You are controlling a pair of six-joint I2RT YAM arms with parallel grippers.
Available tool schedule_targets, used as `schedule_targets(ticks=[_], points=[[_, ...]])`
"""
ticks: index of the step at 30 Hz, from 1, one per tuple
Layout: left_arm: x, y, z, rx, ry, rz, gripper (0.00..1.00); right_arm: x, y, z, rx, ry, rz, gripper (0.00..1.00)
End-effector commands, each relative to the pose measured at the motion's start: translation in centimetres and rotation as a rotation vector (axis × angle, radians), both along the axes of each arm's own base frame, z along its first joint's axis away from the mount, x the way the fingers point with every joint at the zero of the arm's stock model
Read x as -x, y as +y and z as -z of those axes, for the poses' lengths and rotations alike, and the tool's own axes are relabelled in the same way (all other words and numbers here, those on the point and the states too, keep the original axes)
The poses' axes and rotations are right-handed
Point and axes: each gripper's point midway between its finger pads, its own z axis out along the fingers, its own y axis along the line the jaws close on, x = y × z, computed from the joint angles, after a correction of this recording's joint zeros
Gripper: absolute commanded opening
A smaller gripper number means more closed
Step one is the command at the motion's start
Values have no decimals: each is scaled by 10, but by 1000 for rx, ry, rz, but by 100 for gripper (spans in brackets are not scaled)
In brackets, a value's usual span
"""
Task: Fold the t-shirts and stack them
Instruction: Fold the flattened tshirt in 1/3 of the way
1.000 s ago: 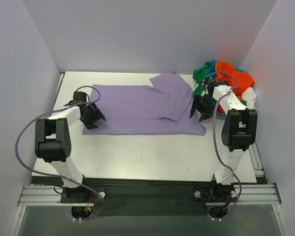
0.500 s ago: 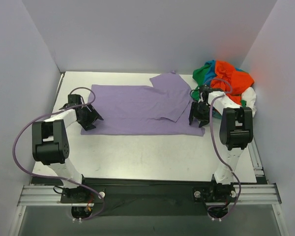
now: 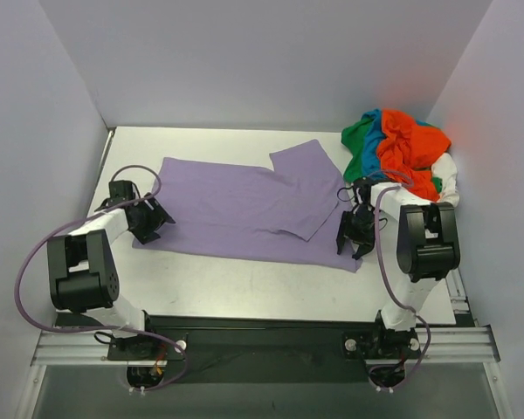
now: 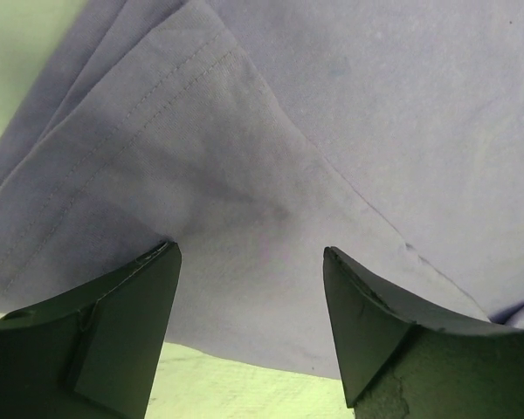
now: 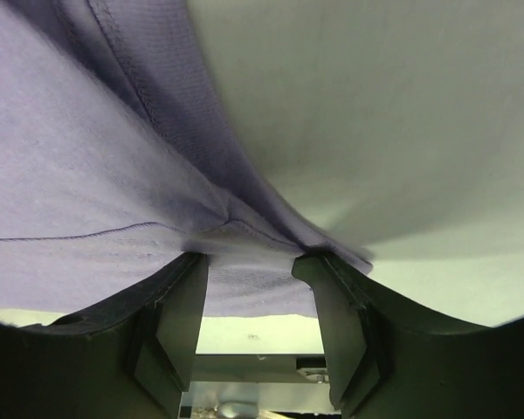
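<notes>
Pale walls (image 3: 271,61) close in a white worktop (image 3: 262,279). A plain lavender-purple cloth t-shirt (image 3: 227,205) lies spread across the worktop's middle, with one flap folded over on its right half. A crumpled heap of orange-red, green, teal-blue and white t-shirts (image 3: 402,148) sits in the far right corner. The left claw (image 4: 249,253) is at the lavender shirt's near left corner, its jaws wide apart over flat cloth and gripping nothing. The right claw (image 5: 249,262), at the near right corner, holds its jaws apart over the hem, pinching nothing.
</notes>
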Motion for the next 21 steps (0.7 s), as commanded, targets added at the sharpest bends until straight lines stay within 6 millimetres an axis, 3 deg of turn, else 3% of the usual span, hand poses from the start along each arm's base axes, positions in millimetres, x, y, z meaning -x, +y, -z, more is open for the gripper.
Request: schedule_targets(ticks=[1, 6, 11, 15, 18, 21], points=[[66, 23, 36, -112, 225, -14, 79, 41, -4, 0, 46, 110, 2, 51], [88, 25, 26, -128, 207, -22, 80, 64, -1, -3, 67, 108, -33, 51], [99, 25, 10, -152, 163, -7, 80, 72, 3, -14, 74, 74, -59, 52], [93, 18, -14, -163, 84, 12, 80, 53, 13, -48, 78, -64, -104, 54], [81, 15, -42, -192, -8, 34, 80, 32, 35, -71, 59, -189, -198, 56], [76, 9, -62, -232, -61, 80, 80, 17, 68, -75, -31, -246, -260, 56]])
